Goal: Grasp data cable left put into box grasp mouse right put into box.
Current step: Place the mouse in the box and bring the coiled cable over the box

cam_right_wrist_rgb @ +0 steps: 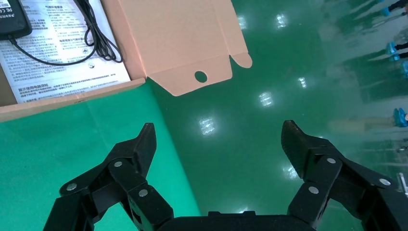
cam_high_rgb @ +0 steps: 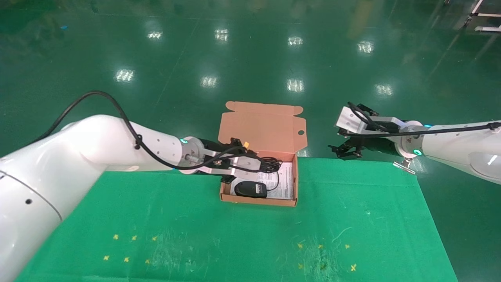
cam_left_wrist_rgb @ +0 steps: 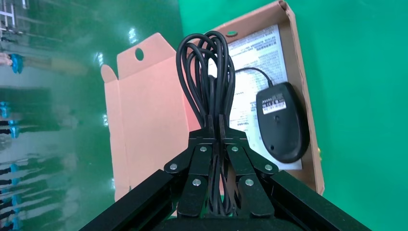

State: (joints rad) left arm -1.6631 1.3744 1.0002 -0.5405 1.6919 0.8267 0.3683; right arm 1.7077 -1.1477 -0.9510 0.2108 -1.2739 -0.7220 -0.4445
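The open orange-brown box (cam_high_rgb: 258, 200) sits at the far middle of the green table, its lid (cam_high_rgb: 262, 125) standing up behind. The black mouse (cam_high_rgb: 250, 189) lies upside down inside on the white sheet (cam_high_rgb: 283, 180), its thin cord (cam_right_wrist_rgb: 96, 41) beside it. My left gripper (cam_high_rgb: 256, 164) is shut on the looped black data cable (cam_high_rgb: 271, 164) and holds it just above the box's inside. In the left wrist view the cable (cam_left_wrist_rgb: 207, 72) sticks out past the gripper (cam_left_wrist_rgb: 215, 122), next to the mouse (cam_left_wrist_rgb: 281, 122). My right gripper (cam_high_rgb: 346, 150) is open and empty, right of the box over the table's far edge.
The green mat (cam_high_rgb: 235, 235) covers the table, with yellow cross marks at the front left (cam_high_rgb: 125, 246) and front right (cam_high_rgb: 325, 254). The shiny green floor (cam_high_rgb: 250, 58) lies beyond the far edge. The right wrist view shows the lid (cam_right_wrist_rgb: 178, 33) and the table edge.
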